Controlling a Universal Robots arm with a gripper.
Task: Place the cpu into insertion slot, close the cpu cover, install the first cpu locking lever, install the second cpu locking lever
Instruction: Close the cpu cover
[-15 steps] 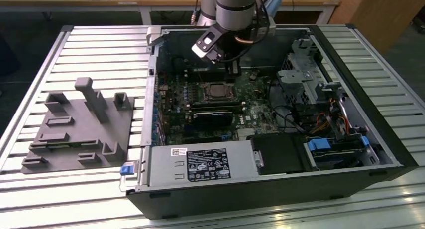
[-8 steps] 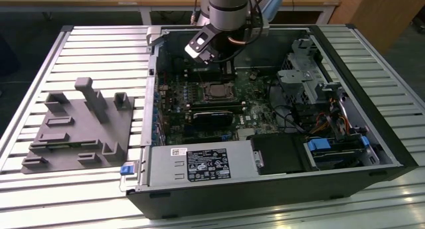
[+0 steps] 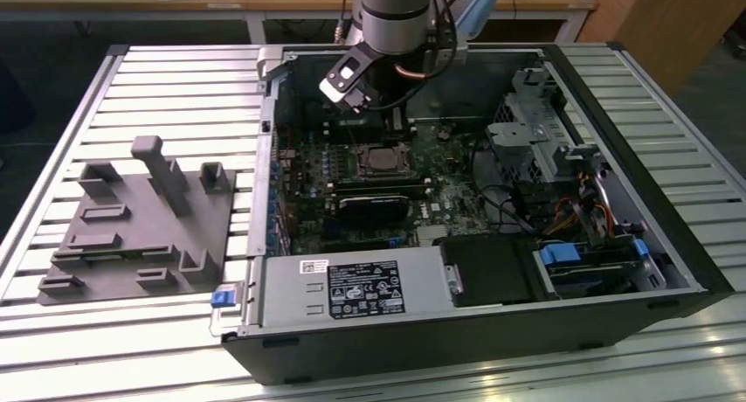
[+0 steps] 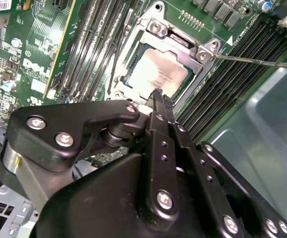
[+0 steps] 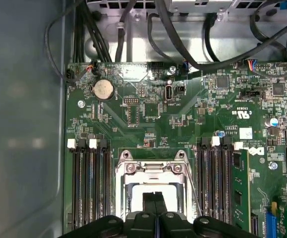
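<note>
1. Gripper [image 4: 159, 99]: the two black fingers are drawn together into a narrow blade with nothing between them. This reads as a pushing or hooking posture, not a carrying one. The tips hang just above the near edge of the socket.

2. Chip [image 4: 155, 74]: it lies flat inside the socket [image 3: 383, 149], pale metal face up. The placing step therefore appears complete.

3. Cover plate [image 4: 144, 30]: the silver frame lies down around the chip, whose face shows through the square window. The cover looks closed; whether it is clamped cannot be told.

4. Locking lever [image 4: 252, 61]: a thin steel rod runs away from the socket corner and out across the memory slots [image 4: 232, 79]. It appears swung free, not latched. A second thin wire [image 4: 114, 62] runs along the opposite side of the socket; its state is unclear. The closed fingers near the socket edge suit work on these levers.

5. Circuit board [image 5: 148, 114]: it lies flat in the open computer case [image 3: 652, 271], so the arm comes in from above.

6. Exterior view, dial centred on the case:
   - socket at about 10 o'clock
   - gripper beyond it, at about 11 o'clock
   - grey parts holder [image 3: 140, 218] outside the case at 9 o'clock, on the slatted table [image 3: 175, 70]
</note>
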